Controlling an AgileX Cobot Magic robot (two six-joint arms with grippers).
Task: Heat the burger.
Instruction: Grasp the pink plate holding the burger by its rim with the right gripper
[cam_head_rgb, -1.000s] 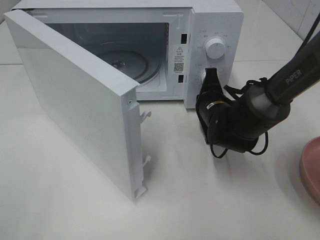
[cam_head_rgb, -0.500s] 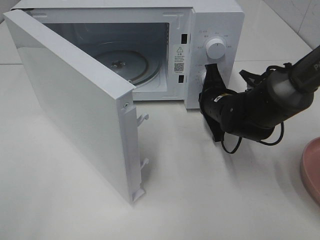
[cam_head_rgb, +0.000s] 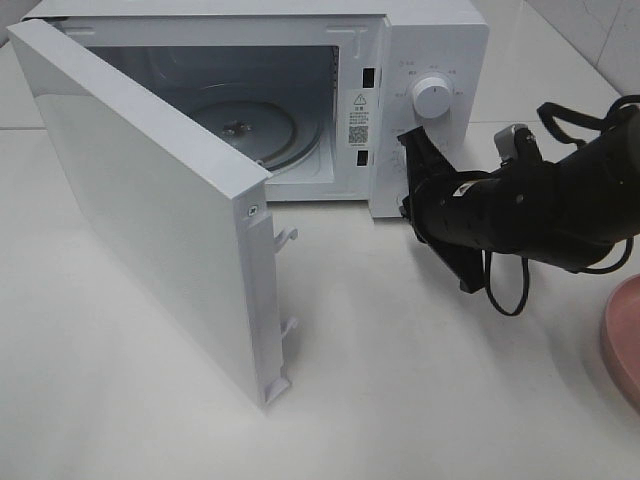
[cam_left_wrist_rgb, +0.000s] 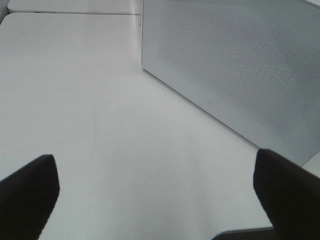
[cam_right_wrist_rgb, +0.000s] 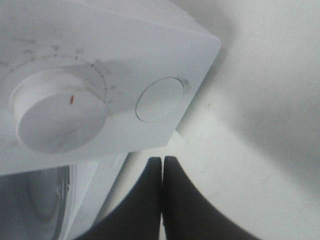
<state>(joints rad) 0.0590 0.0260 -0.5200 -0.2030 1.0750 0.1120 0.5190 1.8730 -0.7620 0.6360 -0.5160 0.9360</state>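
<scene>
the microwave (cam_head_rgb: 440, 50) stands at the back of the table (cam_head_rgb: 400, 400), its door (cam_head_rgb: 150, 210) swung out forward on the left. the turntable (cam_head_rgb: 250, 125) lies inside. right of the cavity sits a knob (cam_head_rgb: 431, 96). the right gripper (cam_right_wrist_rgb: 162, 165) is just before the panel's lower corner. a plate (cam_head_rgb: 625, 345) lies far right, well apart.

The microwave (cam_head_rgb: 430, 60) casing is smooth white with a soft satin sheen, and its knob (cam_right_wrist_rgb: 60, 117) looks like matt white plastic. The door (cam_left_wrist_rgb: 240, 70) carries a fine dotted mesh texture. The turntable (cam_head_rgb: 250, 125) is glossy glass. The tabletop (cam_head_rgb: 120, 400) is smooth, pale and faintly reflective. The right gripper (cam_right_wrist_rgb: 162, 165) is matt black.
</scene>
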